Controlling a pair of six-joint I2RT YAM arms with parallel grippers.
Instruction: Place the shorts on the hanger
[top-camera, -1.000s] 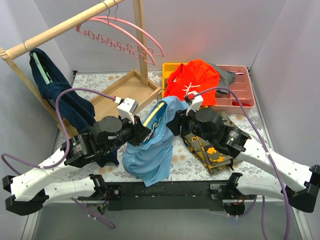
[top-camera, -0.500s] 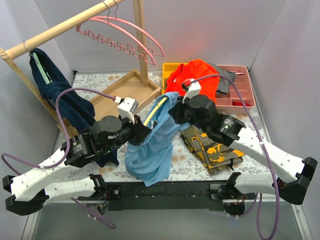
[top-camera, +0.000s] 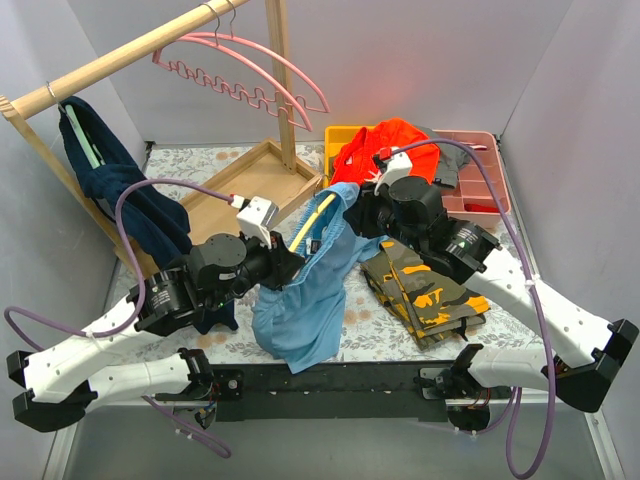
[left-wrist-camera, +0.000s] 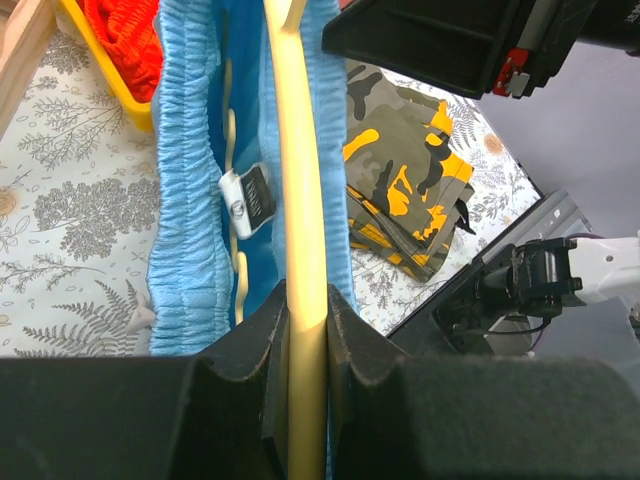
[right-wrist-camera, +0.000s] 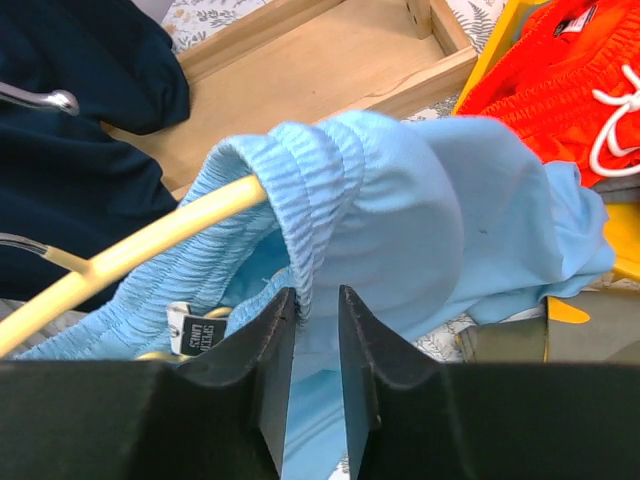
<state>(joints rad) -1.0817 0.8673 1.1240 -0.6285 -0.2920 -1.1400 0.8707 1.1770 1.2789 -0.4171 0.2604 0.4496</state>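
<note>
The sky-blue shorts (top-camera: 300, 300) hang at the table's middle, with their waistband pulled over one end of the pale-yellow hanger (top-camera: 310, 220). My left gripper (top-camera: 290, 262) is shut on the hanger's arm (left-wrist-camera: 300, 200), which runs straight up between its fingers (left-wrist-camera: 305, 320). The shorts' ribbed waistband (left-wrist-camera: 190, 200) lies beside that arm. My right gripper (top-camera: 358, 215) is opening at the shorts' waistband (right-wrist-camera: 420, 210), with a gap between its narrow jaws (right-wrist-camera: 317, 310). The hanger's end (right-wrist-camera: 150, 235) sticks into the waistband opening. The hanger's hook is partly hidden.
Orange shorts (top-camera: 385, 155) lie over yellow and pink bins (top-camera: 480, 180) at the far right. Camouflage shorts (top-camera: 425, 295) lie under the right arm. A wooden tray (top-camera: 245, 190), a navy garment (top-camera: 130, 200) and pink hangers (top-camera: 240, 75) on a wooden rail (top-camera: 130, 50) stand to the left.
My right gripper has moved away from me and a little right, drawing the waistband further over the hanger's end. The left gripper and hanger have barely moved.
</note>
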